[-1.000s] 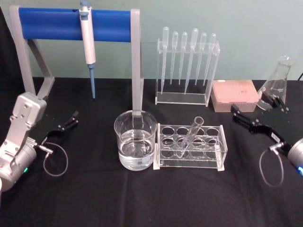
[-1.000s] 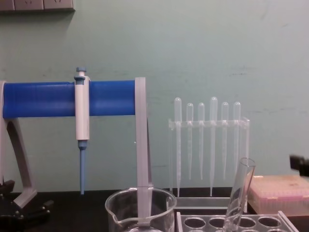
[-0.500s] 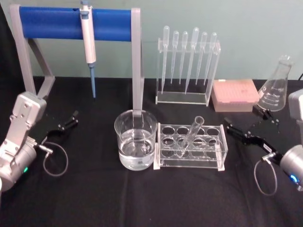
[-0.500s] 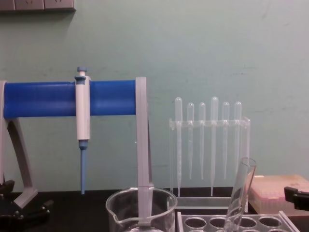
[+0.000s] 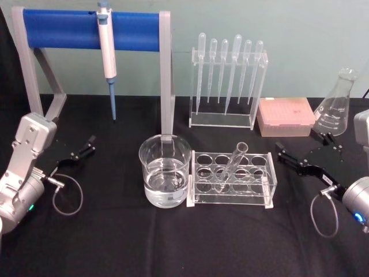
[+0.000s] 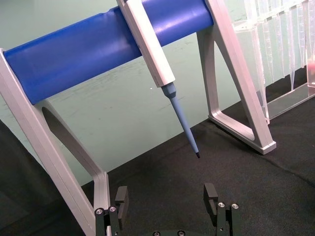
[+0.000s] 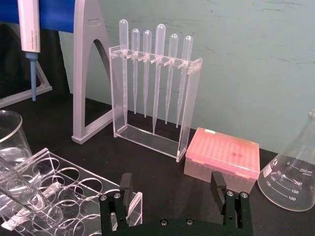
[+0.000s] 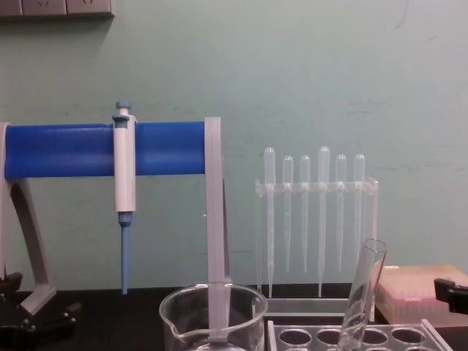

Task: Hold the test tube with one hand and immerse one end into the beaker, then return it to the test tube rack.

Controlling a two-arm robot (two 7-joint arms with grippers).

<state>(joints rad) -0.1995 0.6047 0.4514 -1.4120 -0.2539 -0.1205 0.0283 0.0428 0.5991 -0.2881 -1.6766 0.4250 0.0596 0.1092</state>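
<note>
While the test tube (image 5: 233, 164) leaned untouched in the clear rack (image 5: 232, 179), nothing of the task looked done: grasp, dip in the beaker (image 5: 165, 170) and return all judged outstanding. Right gripper (image 5: 307, 151) spread wide and empty, just right of the rack. Left gripper (image 5: 82, 148) likewise wide and empty, parked well left of the beaker. Beaker touching the rack's left end, under the grey stand post (image 5: 166, 69); bare black table (image 5: 190, 242) in front, flask (image 5: 335, 105) and pink box (image 5: 286, 116) close behind the right gripper.
</note>
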